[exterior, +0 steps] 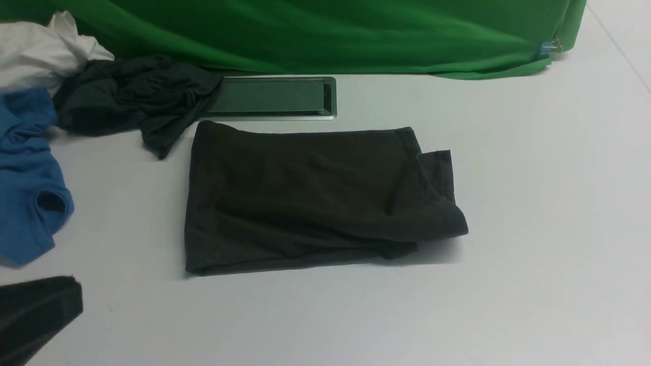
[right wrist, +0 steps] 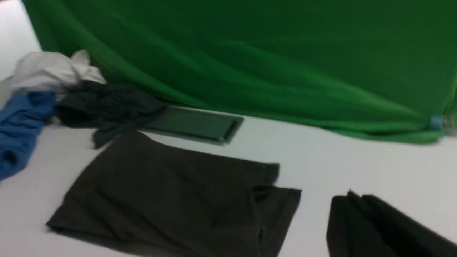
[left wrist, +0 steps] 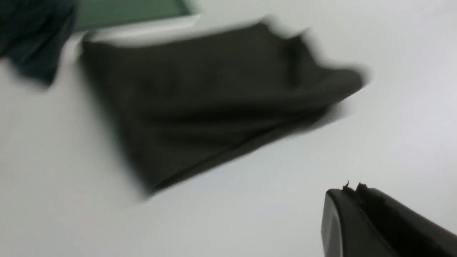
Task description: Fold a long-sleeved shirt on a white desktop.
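Lying apart from both shut jaws, dark shirt (exterior: 305,188), folded, on white desktop (exterior: 534,203)

The dark olive-black long-sleeved shirt (exterior: 305,188) lies folded into a wide, wrinkled bundle on the smooth white desktop (exterior: 534,213), its right end bunched and uneven.

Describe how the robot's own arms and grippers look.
Both the left tool and the right tool look dark, near black, with chunky tapering fingers; the left one's side catches a greyer tone. In the front view, one black, blunt-ended wedge-shaped part shows at the lower left. No cables or markings show on these parts. The rest of the arms is out of view.
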Tool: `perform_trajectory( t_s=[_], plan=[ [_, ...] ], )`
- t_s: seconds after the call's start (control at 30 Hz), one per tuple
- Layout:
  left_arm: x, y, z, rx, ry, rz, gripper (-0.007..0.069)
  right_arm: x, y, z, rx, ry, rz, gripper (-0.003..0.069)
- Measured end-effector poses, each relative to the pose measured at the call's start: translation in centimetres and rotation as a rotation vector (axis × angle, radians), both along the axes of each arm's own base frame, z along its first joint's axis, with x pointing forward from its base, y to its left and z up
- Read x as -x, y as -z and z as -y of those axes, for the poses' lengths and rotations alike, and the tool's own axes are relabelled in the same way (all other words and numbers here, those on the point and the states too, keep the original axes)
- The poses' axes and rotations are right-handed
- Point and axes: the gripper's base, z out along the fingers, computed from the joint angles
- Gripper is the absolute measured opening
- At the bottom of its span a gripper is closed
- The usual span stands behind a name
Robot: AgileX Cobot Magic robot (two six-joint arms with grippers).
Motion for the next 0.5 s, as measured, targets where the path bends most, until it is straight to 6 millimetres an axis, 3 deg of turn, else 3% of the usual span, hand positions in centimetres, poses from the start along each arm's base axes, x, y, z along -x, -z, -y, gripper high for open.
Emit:
perform_trajectory(
  t_s=[0.17, 0.5],
  plan=[
    [2.0, -0.3, -0.2, 0.016, 0.008, 0.102, 0.0018, 2.4, 0.1, 0.2, -0.009, -0.023, 0.024, 0.0037],
    [2.1, -0.2, -0.3, 0.014, 0.005, 0.112, 0.0018, 2.7, 0.3, 0.2, -0.004, -0.029, 0.016, 0.0092]
  ],
)
